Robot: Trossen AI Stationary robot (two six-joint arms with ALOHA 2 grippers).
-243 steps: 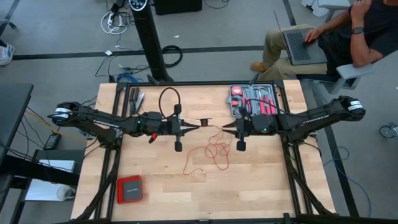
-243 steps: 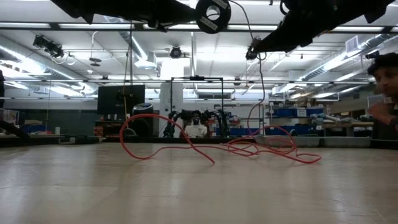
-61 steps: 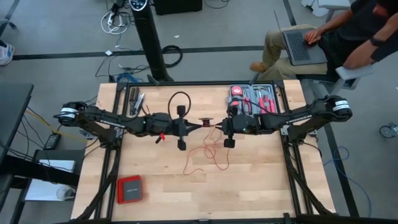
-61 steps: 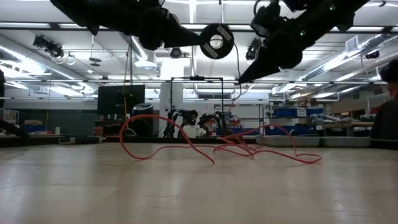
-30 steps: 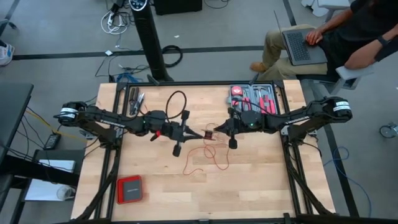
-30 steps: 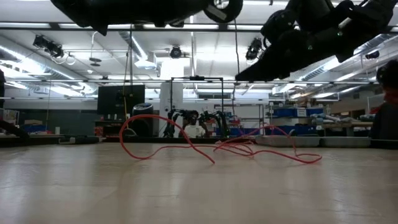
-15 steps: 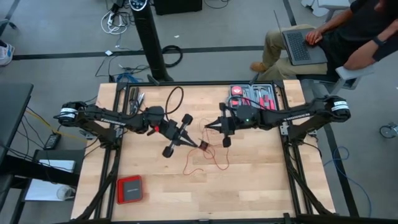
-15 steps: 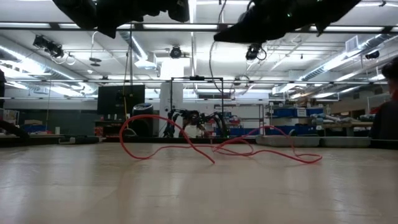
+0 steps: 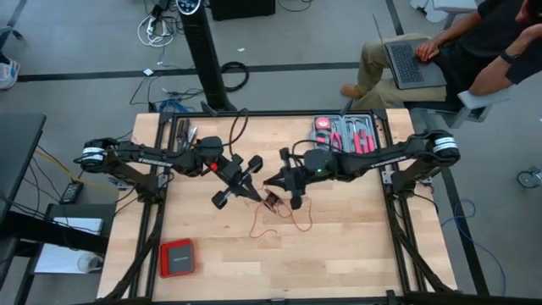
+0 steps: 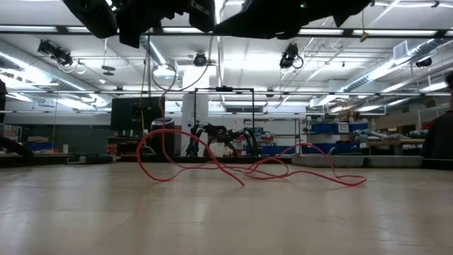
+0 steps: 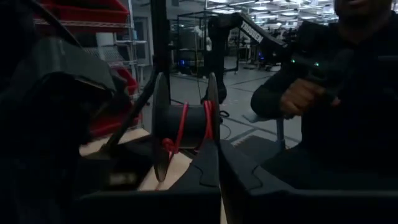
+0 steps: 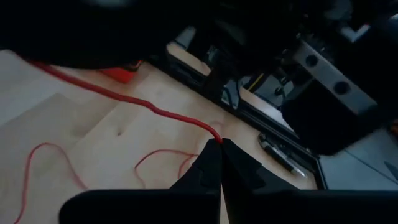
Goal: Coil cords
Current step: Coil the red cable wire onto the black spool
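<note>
Pinching the red cord [image 12: 124, 99] in closed jaws, the right gripper [image 12: 219, 142] faces the left gripper [image 11: 208, 163], clamped on the spool [image 11: 185, 127].

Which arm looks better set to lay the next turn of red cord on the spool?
The right arm. Its pincer is pinched shut on the red cord and can guide it. The left pincer is shut on the spool, so it can only hold that.
</note>
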